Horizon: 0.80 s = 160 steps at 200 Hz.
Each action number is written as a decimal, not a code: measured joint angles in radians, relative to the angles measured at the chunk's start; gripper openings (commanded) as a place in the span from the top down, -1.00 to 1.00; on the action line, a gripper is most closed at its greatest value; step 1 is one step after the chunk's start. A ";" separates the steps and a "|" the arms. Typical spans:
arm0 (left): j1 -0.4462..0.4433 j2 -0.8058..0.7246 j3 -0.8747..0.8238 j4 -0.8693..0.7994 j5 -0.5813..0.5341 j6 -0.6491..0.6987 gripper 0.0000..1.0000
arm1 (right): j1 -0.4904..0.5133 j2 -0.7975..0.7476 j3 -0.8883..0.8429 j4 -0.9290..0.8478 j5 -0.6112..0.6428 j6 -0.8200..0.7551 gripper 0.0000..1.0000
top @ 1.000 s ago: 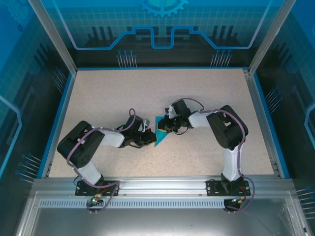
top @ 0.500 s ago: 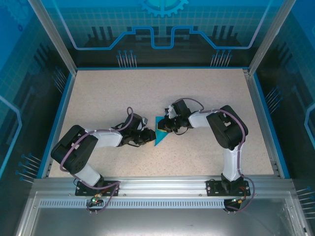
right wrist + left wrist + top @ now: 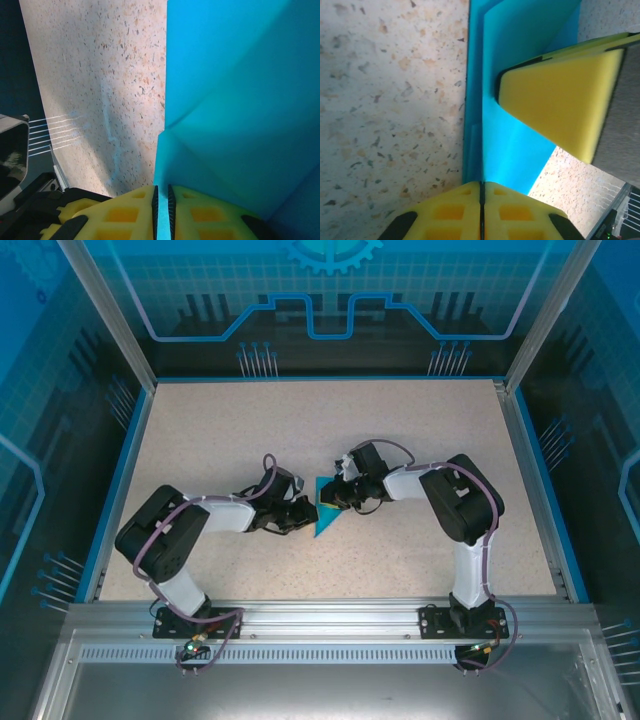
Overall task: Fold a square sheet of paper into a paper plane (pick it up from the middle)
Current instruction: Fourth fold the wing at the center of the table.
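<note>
Blue-lit enclosure (image 3: 330, 300) all round, with a pale speckled desk (image 3: 200, 440) as its floor. Two arms were bolted at the near edge. The left arm (image 3: 190, 525) was bent low and reached in toward the desk's middle, while the right arm (image 3: 460, 500) was doubled over and reached in from the other side, so the two met nearly head on. Between them, at the centre of the desk, lay the square sheet of paper (image 3: 325, 508): teal, plain, already folded, and seen from above as a small triangle pointing toward the near edge. Creased layers showed in both wrist views, one flap lying over another. The left pincer (image 3: 303, 512) sat at the sheet's left side. From its wrist, the left pincer (image 3: 481, 192) had its yellow pads pressed together on the folded edge, the crease running straight into the seam between them. The right pincer (image 3: 335, 495) was at the sheet's far right side. From its own wrist, the right pincer (image 3: 161, 200) was resting on the paper, a thin strip of teal showing between the nearly closed pads. One of its pads (image 3: 560, 105) lay against the sheet's upper layer in the left wrist view.
</note>
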 measured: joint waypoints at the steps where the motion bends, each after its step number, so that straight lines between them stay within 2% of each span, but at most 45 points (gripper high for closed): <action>1: 0.000 0.000 0.000 0.000 0.000 0.000 0.93 | 0.000 0.000 0.000 0.000 0.000 0.000 0.66; 50: 0.000 0.005 -0.009 0.004 -0.005 -0.003 1.00 | -0.001 -0.014 -0.001 -0.010 -0.007 0.000 0.59; 107: 0.000 0.005 -0.026 0.034 -0.005 -0.005 1.00 | -0.052 -0.172 -0.047 -0.042 0.039 -0.001 0.57; 160: 0.000 0.005 -0.027 0.037 -0.005 -0.005 1.00 | -0.017 -0.148 -0.043 -0.048 0.040 -0.001 0.61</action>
